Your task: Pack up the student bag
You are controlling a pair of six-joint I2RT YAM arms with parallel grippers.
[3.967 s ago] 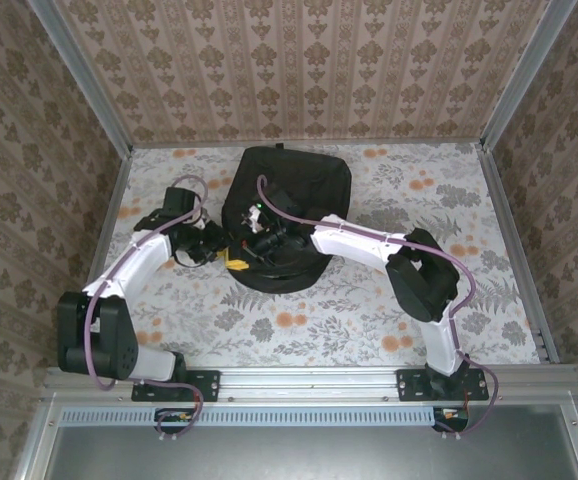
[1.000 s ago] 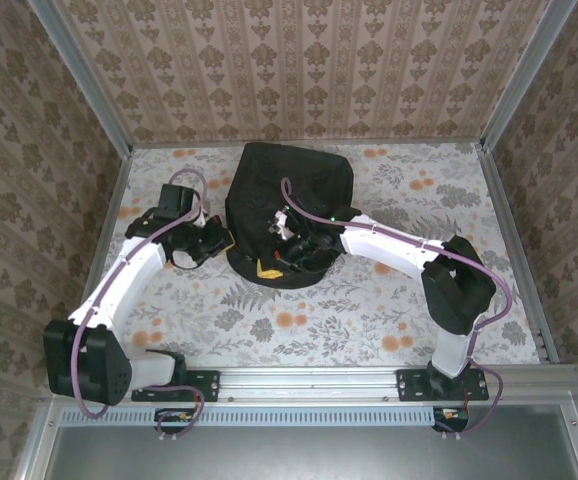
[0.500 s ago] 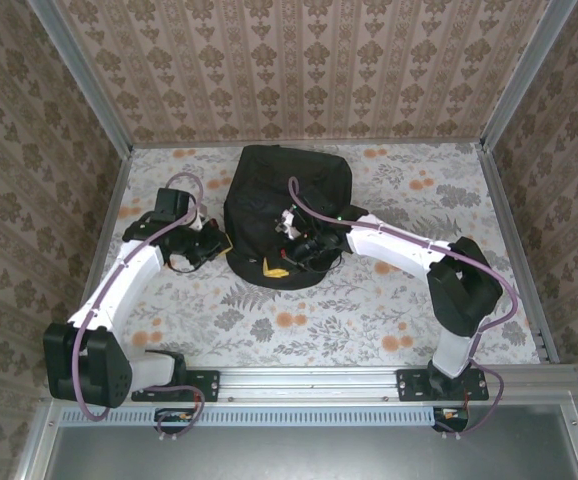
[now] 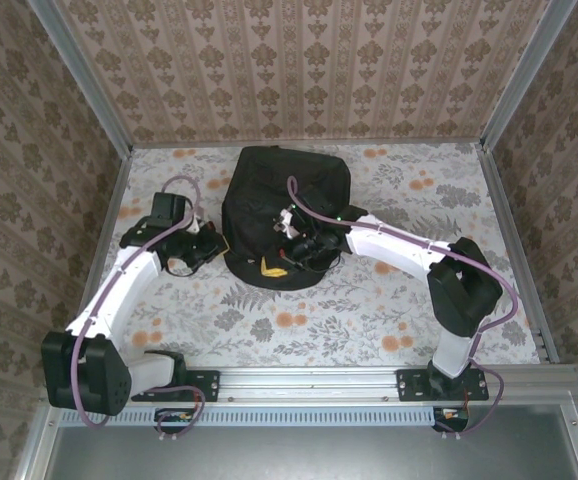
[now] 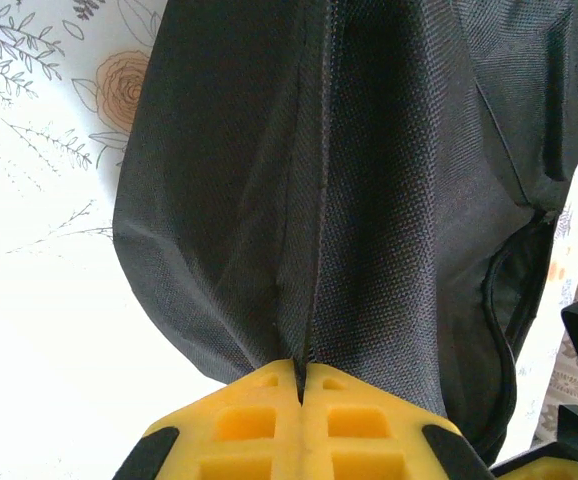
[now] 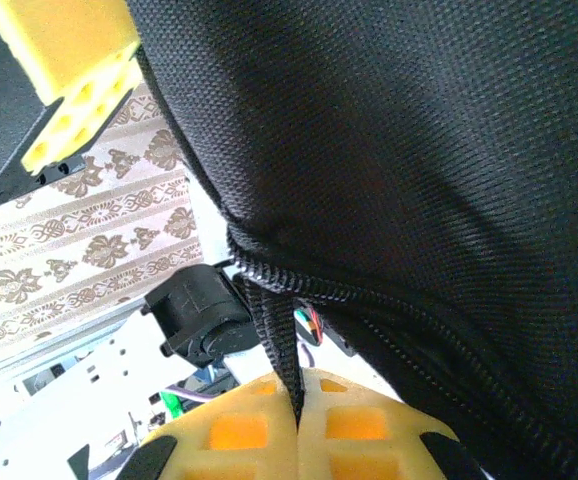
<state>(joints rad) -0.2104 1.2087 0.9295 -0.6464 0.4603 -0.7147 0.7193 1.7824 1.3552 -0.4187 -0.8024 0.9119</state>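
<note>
The bag (image 4: 284, 215) sits on the tabletop (image 4: 369, 320), mid far edge. Our left fingers (image 5: 249, 420) clench its side seam, our right fingers (image 6: 239, 430) a thin strap (image 6: 274, 335). We judge either pinch could slip if we pull apart hard.

Both pairs of jaws pressed closed.

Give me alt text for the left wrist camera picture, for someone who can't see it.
The yellow left tool is shut on a seam fold of the black student bag, pinching the woven fabric. The white floral table covering shows to the bag's left.
</note>
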